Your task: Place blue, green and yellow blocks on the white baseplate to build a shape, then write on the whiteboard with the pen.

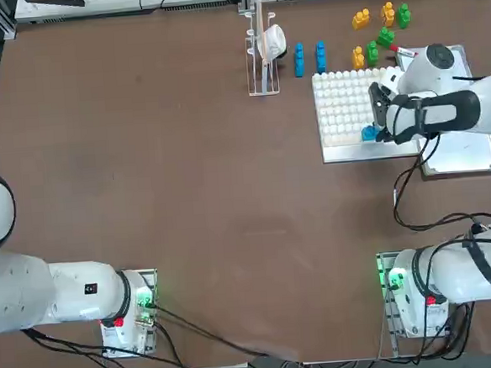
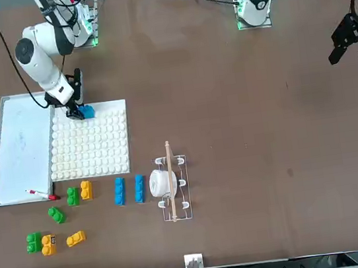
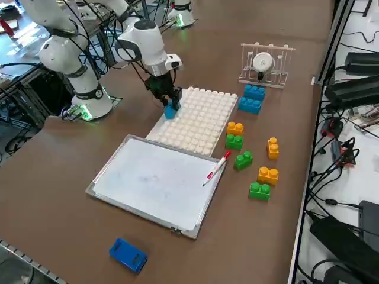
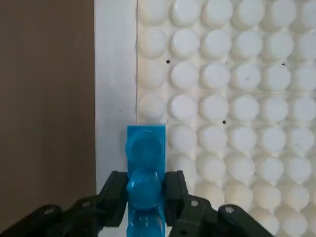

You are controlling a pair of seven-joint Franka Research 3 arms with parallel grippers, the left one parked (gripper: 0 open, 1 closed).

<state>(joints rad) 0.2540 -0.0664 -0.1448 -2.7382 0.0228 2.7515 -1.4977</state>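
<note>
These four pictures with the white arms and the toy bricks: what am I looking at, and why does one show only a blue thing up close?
It is one table seen by four cameras: overhead, across the table, from the side, and from a camera on the working arm's wrist. The machines are two robot arms; only the right one works here. Its right gripper, a two-fingered hand, is shut on a blue block and holds it at the studded white baseplate, midway along the edge nearest the arms. That is the close-up. Beside the plate lies a smooth whiteboard with a red-tipped pen on its edge. Loose on the table are two more blue blocks and several green and yellow blocks. A small rack holding a white object stands nearby, and a chunky blue object lies beyond the board.
</note>
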